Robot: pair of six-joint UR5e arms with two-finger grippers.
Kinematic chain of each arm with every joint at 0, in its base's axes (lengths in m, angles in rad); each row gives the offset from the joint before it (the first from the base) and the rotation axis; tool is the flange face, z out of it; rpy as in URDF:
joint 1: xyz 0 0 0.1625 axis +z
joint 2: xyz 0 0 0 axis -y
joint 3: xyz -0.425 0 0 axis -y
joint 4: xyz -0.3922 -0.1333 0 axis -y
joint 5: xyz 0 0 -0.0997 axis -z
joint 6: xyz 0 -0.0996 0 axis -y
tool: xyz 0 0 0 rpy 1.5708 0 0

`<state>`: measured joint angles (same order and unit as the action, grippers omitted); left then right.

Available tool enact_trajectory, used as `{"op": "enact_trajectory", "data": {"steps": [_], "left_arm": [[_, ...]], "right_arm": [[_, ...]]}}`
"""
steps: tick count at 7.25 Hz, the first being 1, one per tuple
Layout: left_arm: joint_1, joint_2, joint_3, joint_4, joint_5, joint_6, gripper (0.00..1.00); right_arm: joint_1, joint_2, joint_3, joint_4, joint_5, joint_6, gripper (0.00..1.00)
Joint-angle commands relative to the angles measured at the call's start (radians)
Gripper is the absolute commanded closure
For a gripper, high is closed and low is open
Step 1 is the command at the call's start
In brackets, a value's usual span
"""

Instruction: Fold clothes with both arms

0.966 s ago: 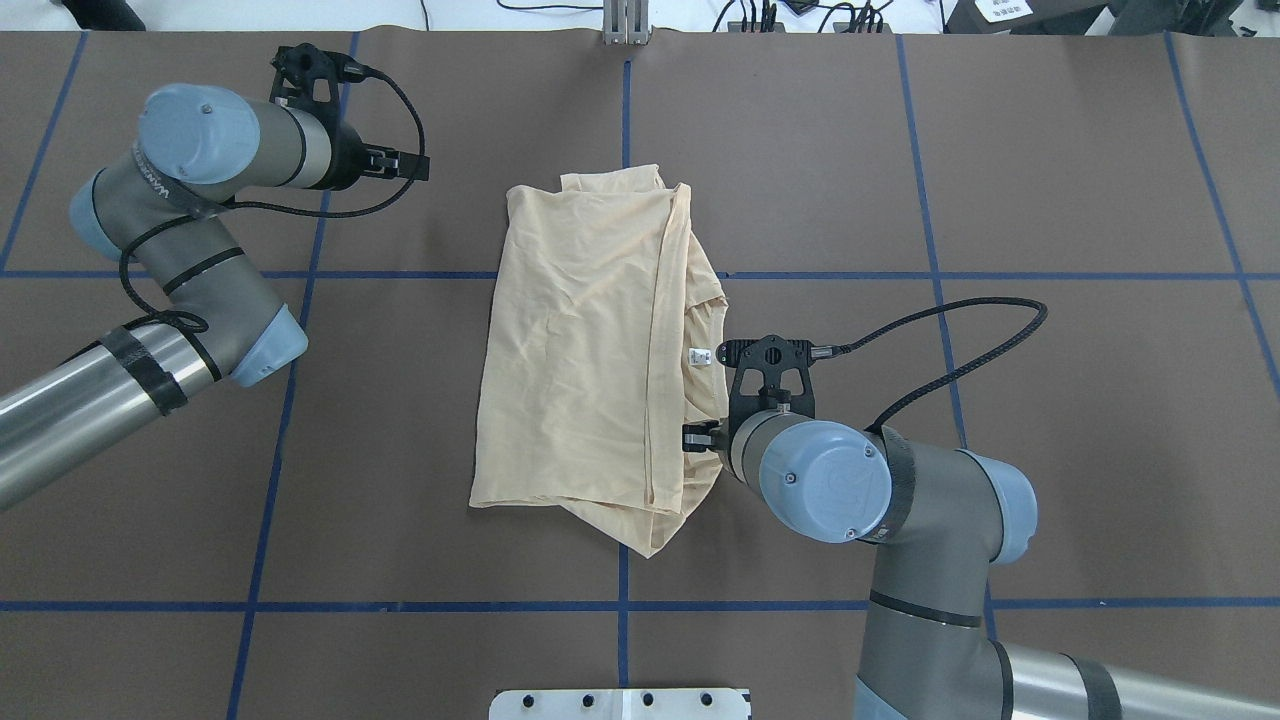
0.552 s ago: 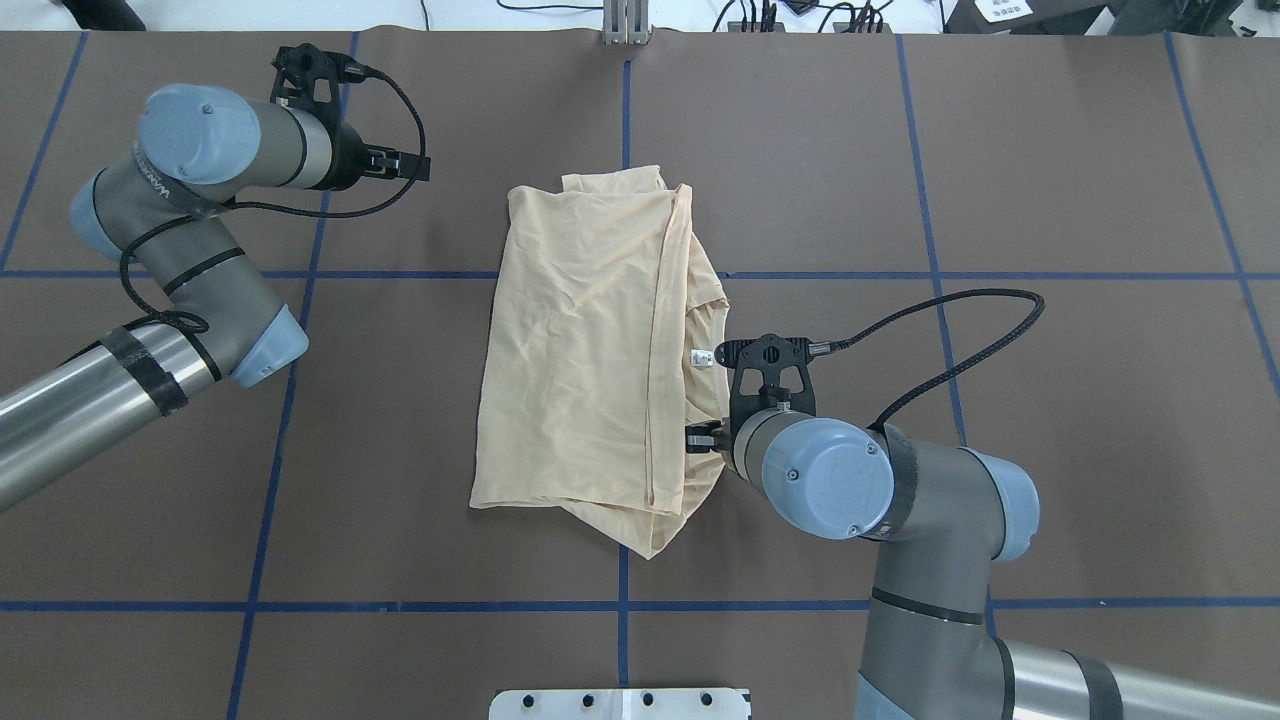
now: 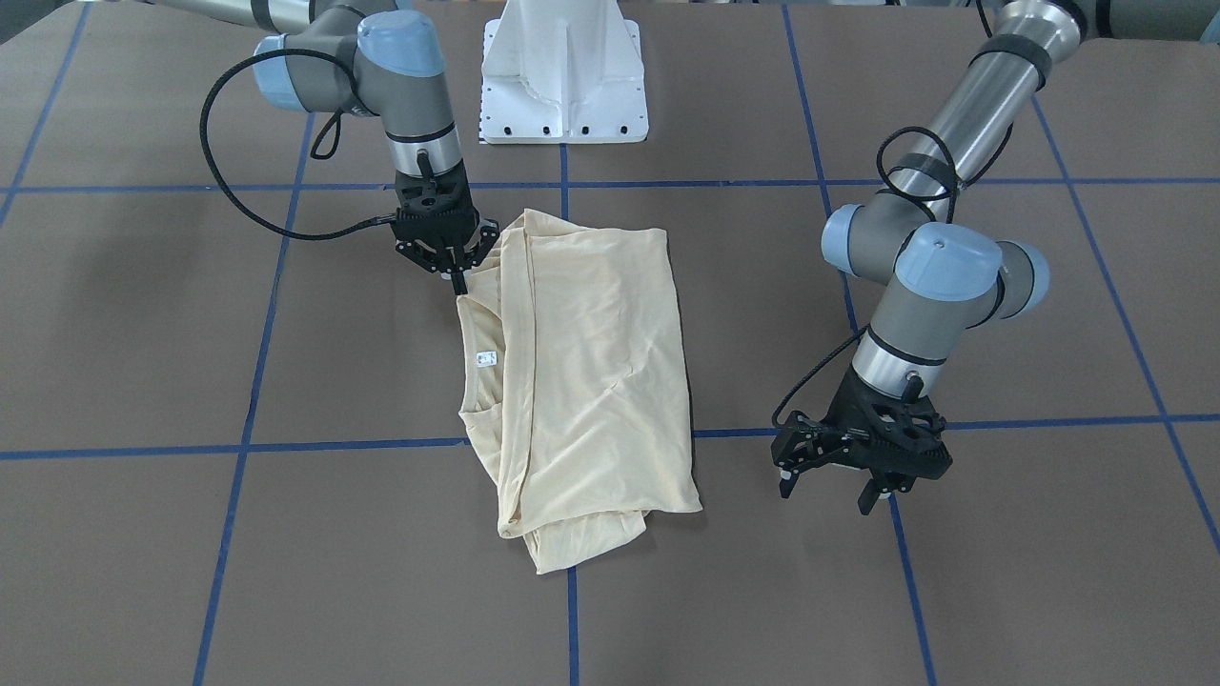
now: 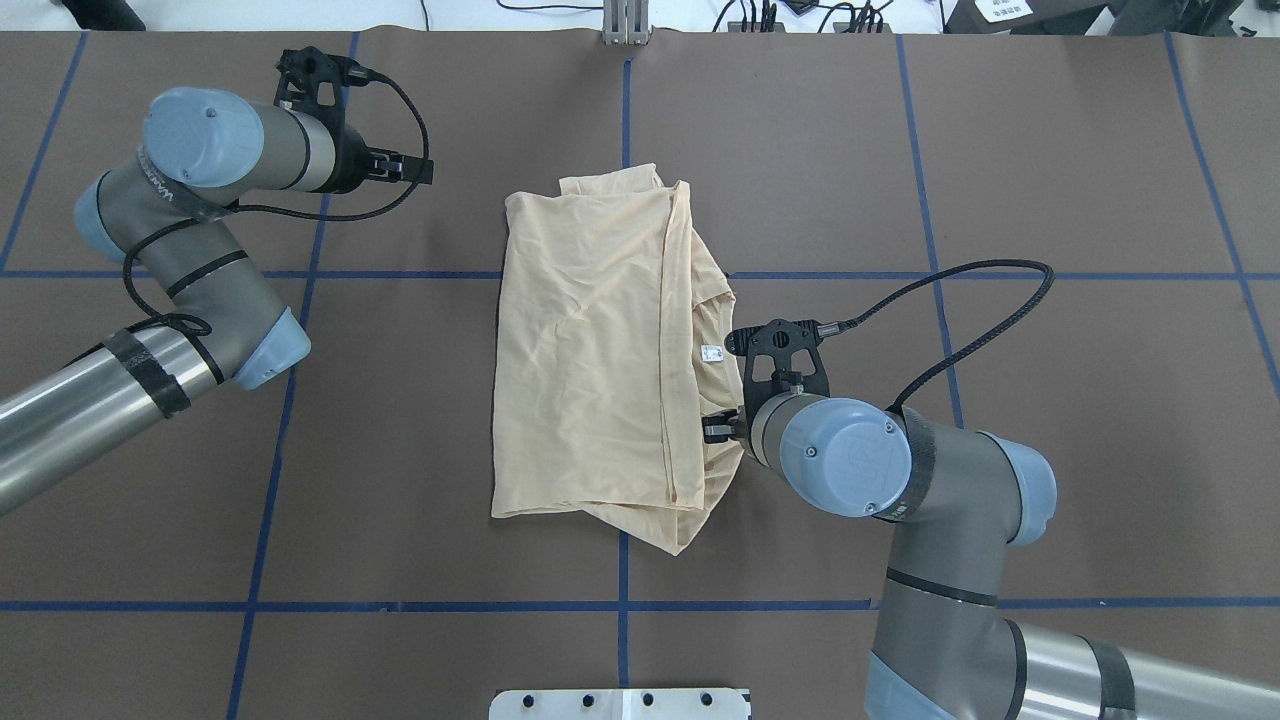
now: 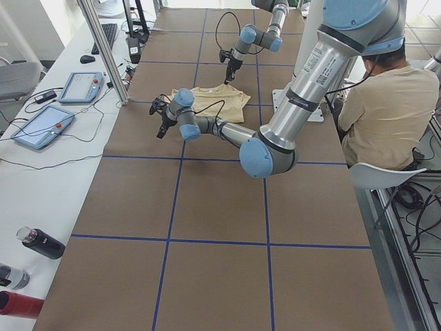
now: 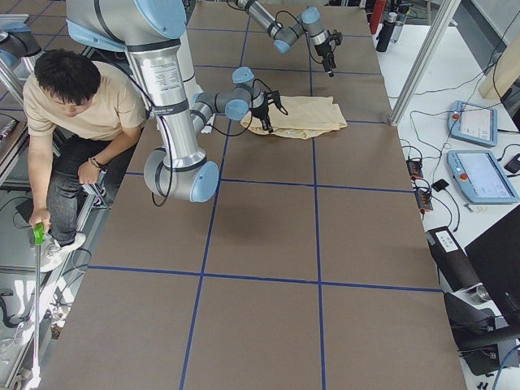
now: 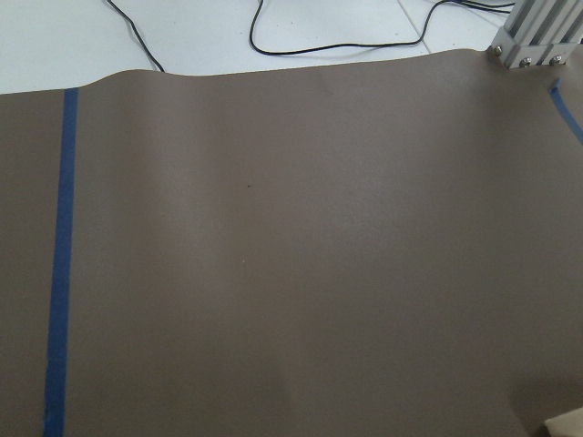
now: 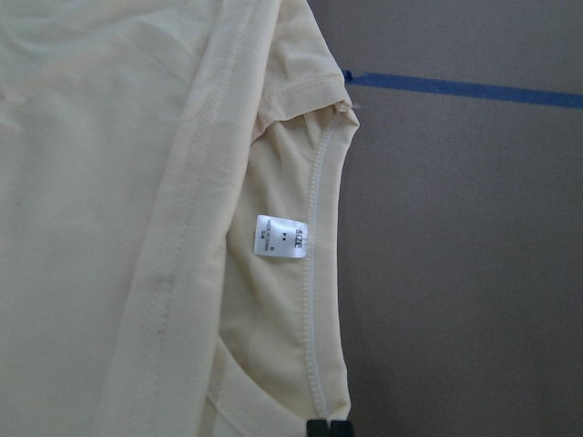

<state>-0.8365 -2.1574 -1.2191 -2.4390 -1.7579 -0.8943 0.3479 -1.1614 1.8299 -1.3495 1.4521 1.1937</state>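
The shirt point(image 4: 590, 350) lay lengthwise away from the robot, neckline point(image 8: 312, 273) rightward; right claw point(image 4: 712, 430) clamped it, left claw point(image 4: 418, 170) apart.

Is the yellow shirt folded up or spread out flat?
Folded. One layer of the shirt lies lapped over the rest, its edge running beside the white label.

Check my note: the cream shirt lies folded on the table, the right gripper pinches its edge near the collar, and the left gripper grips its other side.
Wrong on the left gripper: it holds nothing, hanging open above the table, apart from the shirt, as the exterior front-facing view shows. The shirt lies folded, the right gripper shut on its edge near the collar.
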Motion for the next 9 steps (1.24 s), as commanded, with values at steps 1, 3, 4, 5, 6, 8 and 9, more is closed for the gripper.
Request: {"op": "enact_trajectory", "data": {"steps": [1, 3, 4, 5, 6, 8, 9], "left_arm": [[0.002, 0.002, 0.000, 0.000, 0.002, 0.000, 0.00], [0.002, 0.001, 0.000, 0.000, 0.000, 0.000, 0.00], [0.002, 0.001, 0.000, 0.000, 0.002, -0.002, 0.00], [0.003, 0.001, 0.000, 0.000, 0.002, -0.015, 0.00], [0.005, 0.001, 0.001, 0.000, 0.002, -0.015, 0.00], [0.005, 0.001, 0.001, 0.000, 0.002, -0.015, 0.00], [0.005, 0.001, 0.000, 0.000, 0.002, -0.026, 0.00]], "right_arm": [[-0.003, 0.006, 0.017, -0.009, 0.001, 0.004, 0.00], [-0.012, 0.096, 0.016, -0.157, 0.039, 0.015, 0.00], [-0.018, 0.147, 0.014, -0.272, 0.047, 0.017, 0.00], [-0.045, 0.160, 0.009, -0.311, 0.048, 0.006, 0.01], [-0.062, 0.172, 0.002, -0.325, 0.051, -0.011, 0.10], [-0.069, 0.201, 0.003, -0.416, 0.105, -0.204, 0.23], [-0.069, 0.203, 0.002, -0.418, 0.108, -0.207, 0.23]]}}
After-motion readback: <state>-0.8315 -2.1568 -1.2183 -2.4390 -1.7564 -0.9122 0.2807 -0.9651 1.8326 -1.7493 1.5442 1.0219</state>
